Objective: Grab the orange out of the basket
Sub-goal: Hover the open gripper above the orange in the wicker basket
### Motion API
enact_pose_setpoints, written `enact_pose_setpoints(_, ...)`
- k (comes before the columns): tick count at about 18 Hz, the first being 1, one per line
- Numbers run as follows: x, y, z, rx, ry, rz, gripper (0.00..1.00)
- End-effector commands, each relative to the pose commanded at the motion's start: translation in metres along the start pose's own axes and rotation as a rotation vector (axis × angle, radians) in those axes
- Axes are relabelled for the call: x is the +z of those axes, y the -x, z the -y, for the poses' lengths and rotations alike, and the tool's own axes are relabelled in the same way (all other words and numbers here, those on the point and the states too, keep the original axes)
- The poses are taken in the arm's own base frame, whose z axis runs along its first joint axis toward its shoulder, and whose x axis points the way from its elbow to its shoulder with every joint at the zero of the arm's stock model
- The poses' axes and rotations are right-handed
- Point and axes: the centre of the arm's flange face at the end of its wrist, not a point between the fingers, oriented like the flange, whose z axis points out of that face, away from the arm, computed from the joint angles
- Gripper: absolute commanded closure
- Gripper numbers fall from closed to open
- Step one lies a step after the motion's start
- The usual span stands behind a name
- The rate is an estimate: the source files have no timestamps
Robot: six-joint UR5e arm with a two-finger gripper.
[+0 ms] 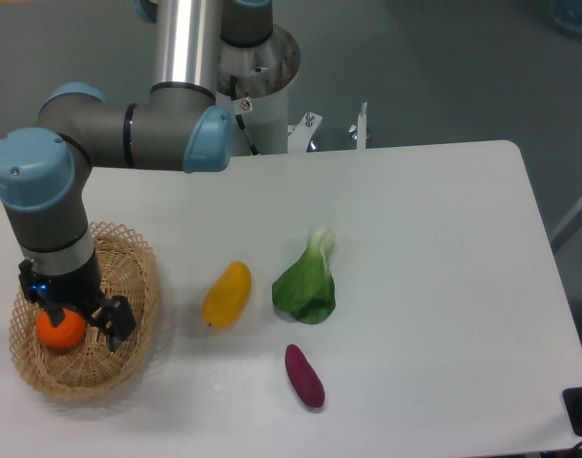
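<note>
The fixed camera looks down on a smooth white table with rounded corners. At its left edge sits the oval, shallow basket of light tan woven wicker with an open lattice rim. Inside it, toward the left, lies the small, round, bright orange fruit, smooth-skinned. The black two-finger gripper hangs over the basket with its fingers apart at the orange; the right-hand one is clear of it, but whether the left-hand one touches it I cannot tell. Right of the basket lies an elongated, smooth yellow-orange mango-like fruit, then a crinkled green leafy vegetable with a pale stalk, and below these a matte, oblong purple sweet potato
</note>
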Motion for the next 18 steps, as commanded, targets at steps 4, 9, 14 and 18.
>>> enact_pose_setpoints(4, -0.006, 0.0, -0.005, -0.003, -0.002, 0.0, 0.0)
enact_pose_setpoints(9, -0.014, 0.003, -0.009, -0.021, -0.01, 0.005, 0.0)
enact_pose_setpoints(14, -0.01, 0.001, -0.011, -0.024, 0.001, 0.002, 0.0)
enact_pose_setpoints(18, -0.008, 0.0, -0.015, -0.028, 0.008, 0.001, 0.0)
